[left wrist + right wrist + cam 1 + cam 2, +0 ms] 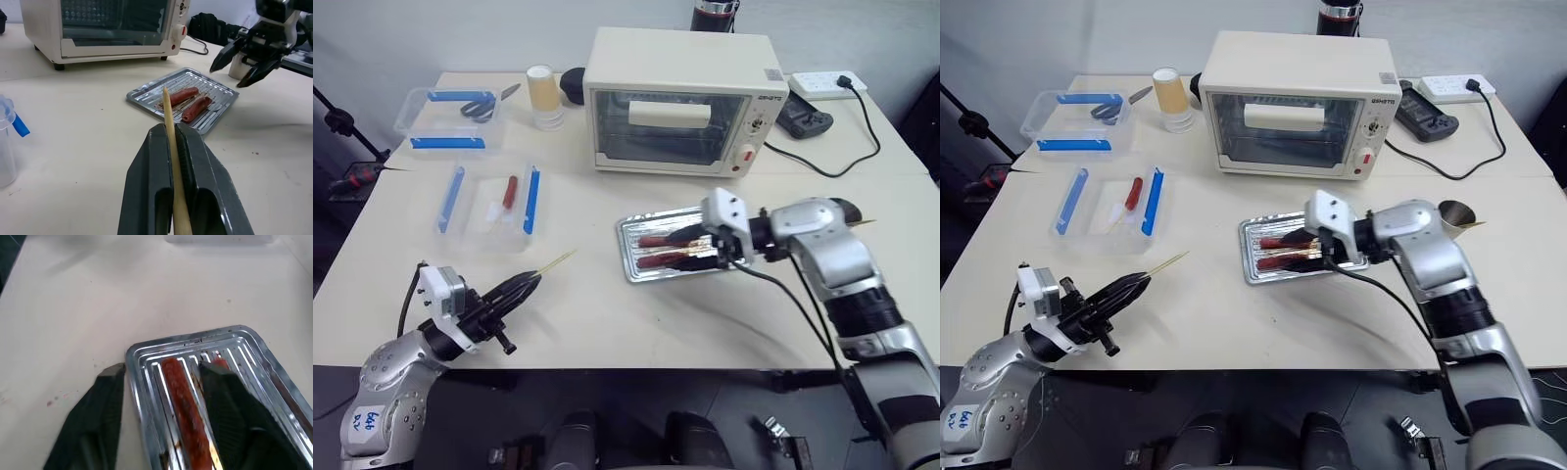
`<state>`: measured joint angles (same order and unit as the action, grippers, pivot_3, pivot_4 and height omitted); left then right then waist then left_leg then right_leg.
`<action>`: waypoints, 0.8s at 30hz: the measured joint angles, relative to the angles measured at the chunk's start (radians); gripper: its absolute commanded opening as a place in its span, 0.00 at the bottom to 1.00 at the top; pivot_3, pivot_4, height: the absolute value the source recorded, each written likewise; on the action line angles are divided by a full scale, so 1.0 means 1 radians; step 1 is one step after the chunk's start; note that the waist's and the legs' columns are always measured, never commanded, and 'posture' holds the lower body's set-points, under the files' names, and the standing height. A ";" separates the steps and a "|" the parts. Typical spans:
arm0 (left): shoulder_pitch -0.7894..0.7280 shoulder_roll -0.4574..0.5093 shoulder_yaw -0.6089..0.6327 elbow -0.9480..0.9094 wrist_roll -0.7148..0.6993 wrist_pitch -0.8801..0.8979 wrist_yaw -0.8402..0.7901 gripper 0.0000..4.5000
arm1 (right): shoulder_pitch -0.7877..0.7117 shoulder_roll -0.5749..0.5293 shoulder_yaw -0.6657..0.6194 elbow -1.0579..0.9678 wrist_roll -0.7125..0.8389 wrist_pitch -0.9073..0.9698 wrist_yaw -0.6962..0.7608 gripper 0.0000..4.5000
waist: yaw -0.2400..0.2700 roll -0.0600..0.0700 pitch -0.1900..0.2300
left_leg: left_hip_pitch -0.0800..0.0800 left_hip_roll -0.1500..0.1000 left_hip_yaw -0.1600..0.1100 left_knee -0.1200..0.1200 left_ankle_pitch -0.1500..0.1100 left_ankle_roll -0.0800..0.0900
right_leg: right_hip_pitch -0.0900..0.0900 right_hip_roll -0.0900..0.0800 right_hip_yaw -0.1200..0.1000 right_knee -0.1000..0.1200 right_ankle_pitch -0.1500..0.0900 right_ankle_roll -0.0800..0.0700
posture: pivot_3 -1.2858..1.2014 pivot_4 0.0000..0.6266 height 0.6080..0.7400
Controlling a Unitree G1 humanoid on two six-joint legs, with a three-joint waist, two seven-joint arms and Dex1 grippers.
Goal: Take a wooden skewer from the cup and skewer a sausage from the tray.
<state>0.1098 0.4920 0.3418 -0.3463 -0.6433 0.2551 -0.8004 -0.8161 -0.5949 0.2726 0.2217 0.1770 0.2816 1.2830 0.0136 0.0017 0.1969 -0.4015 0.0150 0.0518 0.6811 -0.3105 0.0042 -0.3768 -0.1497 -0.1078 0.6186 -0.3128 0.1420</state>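
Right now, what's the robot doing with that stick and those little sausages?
The robot is getting ready to put a sausage on a stick. Its left gripper is shut on the wooden skewer, whose point aims toward the tray. Two sausages lie side by side in that tray. The right gripper hangs open over the tray's end, one finger on each side of a sausage. Neither sausage in the tray is skewered yet.
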 measured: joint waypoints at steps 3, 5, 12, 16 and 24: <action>0.009 -0.003 0.001 -0.007 0.000 0.000 0.007 0.00 | -0.022 0.029 0.021 0.071 -0.043 -0.042 -0.014 0.39 | -0.002 0.000 0.000 | 0.000 0.000 0.000 0.000 0.000 0.000 | 0.000 0.000 0.000 0.000 0.000 0.000 | 0.52 0.24 1.00; 0.017 -0.006 0.001 -0.016 0.000 0.000 0.014 0.00 | -0.037 0.041 0.033 0.103 -0.065 -0.065 -0.015 0.39 | -0.005 0.000 0.000 | 0.000 0.000 0.000 0.000 0.000 0.000 | 0.000 0.000 0.000 0.000 0.000 0.000 | 0.52 0.24 1.00; 0.048 -0.013 0.001 -0.047 0.000 -0.001 0.036 0.00 | -0.066 0.091 0.051 0.187 -0.117 -0.111 -0.004 0.39 | -0.018 0.000 0.000 | 0.000 0.001 0.000 -0.001 0.000 0.000 | -0.001 0.001 0.000 0.000 0.000 0.000 | 0.52 0.24 1.00; 0.048 -0.014 0.001 -0.049 0.000 -0.001 0.045 0.00 | -0.078 0.125 0.067 0.231 -0.141 -0.128 -0.008 0.39 | -0.019 0.000 0.000 | 0.000 0.001 0.001 -0.001 0.000 0.000 | -0.001 0.001 0.000 0.000 0.000 0.000 | 0.52 0.24 1.00; 0.046 -0.018 -0.007 -0.053 0.000 -0.001 0.051 0.00 | -0.120 0.176 0.073 0.344 -0.191 -0.172 -0.043 0.35 | -0.018 0.000 0.000 | 0.000 0.001 0.000 -0.001 0.000 0.000 | -0.001 0.000 0.000 0.000 0.000 0.000 | 0.52 0.24 1.00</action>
<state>0.1563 0.4742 0.3348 -0.3996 -0.6433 0.2546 -0.7494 -0.9360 -0.4188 0.3460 0.5653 -0.0139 0.1100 1.2399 -0.0045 0.0017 0.1969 -0.4013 0.0155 0.0522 0.6801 -0.3105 0.0039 -0.3776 -0.1492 -0.1076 0.6190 -0.3130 0.1417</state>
